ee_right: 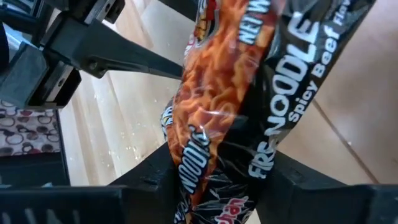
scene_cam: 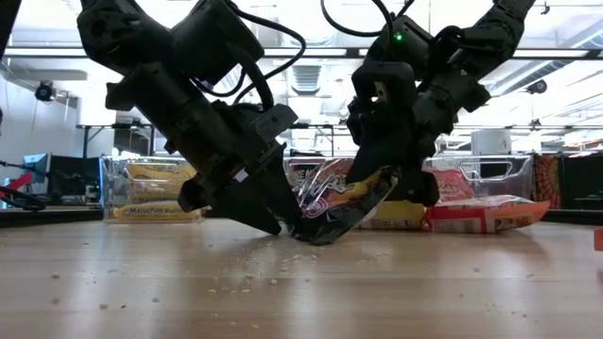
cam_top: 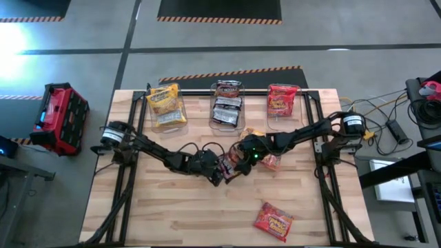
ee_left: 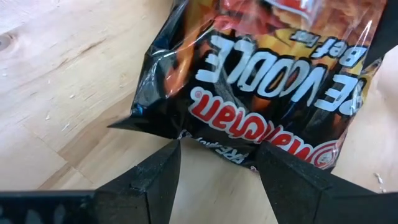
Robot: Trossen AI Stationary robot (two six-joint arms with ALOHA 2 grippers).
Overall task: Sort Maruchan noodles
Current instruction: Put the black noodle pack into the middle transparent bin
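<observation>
A dark Maruchan noodle packet (scene_cam: 344,202) printed "Fire Noodle" stands tilted between my two grippers at the table's middle (cam_top: 229,166), its lower end on the wood. My right gripper (ee_right: 217,180) is shut on its upper part. My left gripper (ee_left: 219,154) stands open at the packet's lower sealed edge, slanting down from the table's left. Three clear bins along the far edge hold yellow (cam_top: 166,107), dark (cam_top: 226,103) and red (cam_top: 282,100) packets. My left gripper's fingertips (ee_left: 176,149) meet the packet's lower sealed edge (ee_left: 211,146), which spans the gap between them; I cannot tell whether they grip it. My right gripper pinches the packet's upper part (ee_right: 214,168) between its two fingers, coming slanting down from the right. The wrapper is bowed narrow there. The packet leans with its lower end (scene_cam: 316,234) on the table.
A loose red packet (cam_top: 273,220) lies near the front right. A yellow packet (cam_top: 251,133) and a red one (cam_top: 271,162) lie by my right arm. Crumbs (scene_cam: 254,273) dot the wood. A red case (cam_top: 58,117) stands off the table's left.
</observation>
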